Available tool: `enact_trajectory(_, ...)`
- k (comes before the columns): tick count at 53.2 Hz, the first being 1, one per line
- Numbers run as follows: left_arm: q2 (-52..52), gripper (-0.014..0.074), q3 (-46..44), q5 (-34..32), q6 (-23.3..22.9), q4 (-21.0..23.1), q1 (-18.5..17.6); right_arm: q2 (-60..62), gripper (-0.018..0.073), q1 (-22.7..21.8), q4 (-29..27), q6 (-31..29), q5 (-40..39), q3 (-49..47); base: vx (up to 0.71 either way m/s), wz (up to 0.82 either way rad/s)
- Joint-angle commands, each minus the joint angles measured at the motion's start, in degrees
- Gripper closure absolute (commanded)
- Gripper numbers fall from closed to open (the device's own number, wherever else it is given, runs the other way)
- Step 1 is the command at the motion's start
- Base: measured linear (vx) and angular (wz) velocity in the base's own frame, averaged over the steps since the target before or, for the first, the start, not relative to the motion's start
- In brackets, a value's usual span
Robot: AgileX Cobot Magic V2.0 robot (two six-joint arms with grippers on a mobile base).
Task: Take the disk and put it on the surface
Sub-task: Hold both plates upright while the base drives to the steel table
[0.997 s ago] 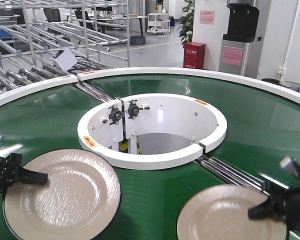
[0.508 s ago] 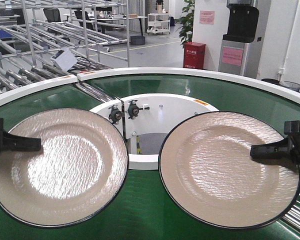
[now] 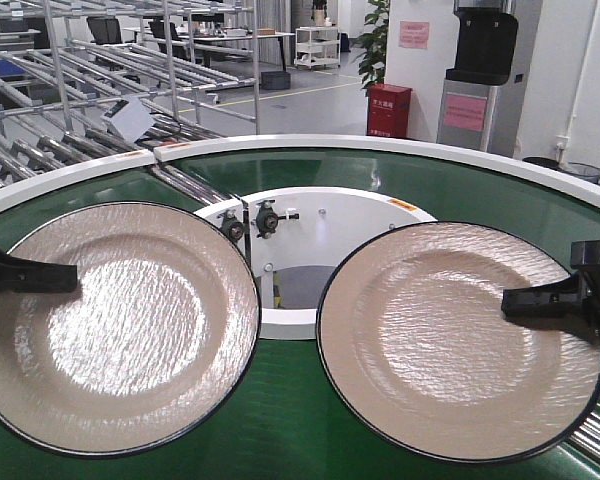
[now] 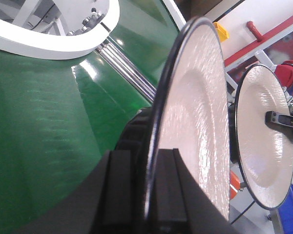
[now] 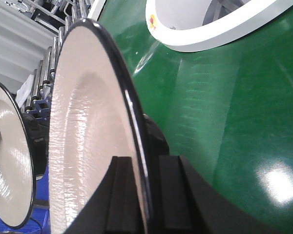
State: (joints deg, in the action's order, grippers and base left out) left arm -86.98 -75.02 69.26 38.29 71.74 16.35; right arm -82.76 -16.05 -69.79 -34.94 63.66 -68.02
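Two disks: clamped.
Left gripper (image 3: 68,279): left disk (image 3: 120,325)'s 9 o'clock rim.
Right gripper (image 3: 512,298): right disk (image 3: 440,345)'s 3 o'clock rim.
Surface: visible.

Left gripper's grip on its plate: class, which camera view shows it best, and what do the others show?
The left wrist view: the left gripper has both fingers clamping its plate, seen edge-on. The front view shows one finger over the plate face; the right wrist view, only a dark tip.
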Motion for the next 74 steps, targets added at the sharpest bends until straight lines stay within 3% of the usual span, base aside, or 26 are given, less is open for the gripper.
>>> enact_trajectory(1,2.7,0.0604,-2.0,1.4,-0.9,8.2,-0.3,2.5,0.0568,-0.3,-7.4,0.2,0.7,-1.8,0.00,0.00)
enact_trajectory(35,2.7,0.0604,-2.0,1.4,-0.9,8.2,-0.3,2.5,0.0568,-0.3,-7.4,0.1,0.6,-1.8,-0.02,-0.07)
enact_trajectory(74,2.7,0.0604,-2.0,1.4,-0.9,8.2,-0.3,2.5,0.0568,-0.3,-7.5,0.1,0.6,-1.8,-0.12,-0.49)
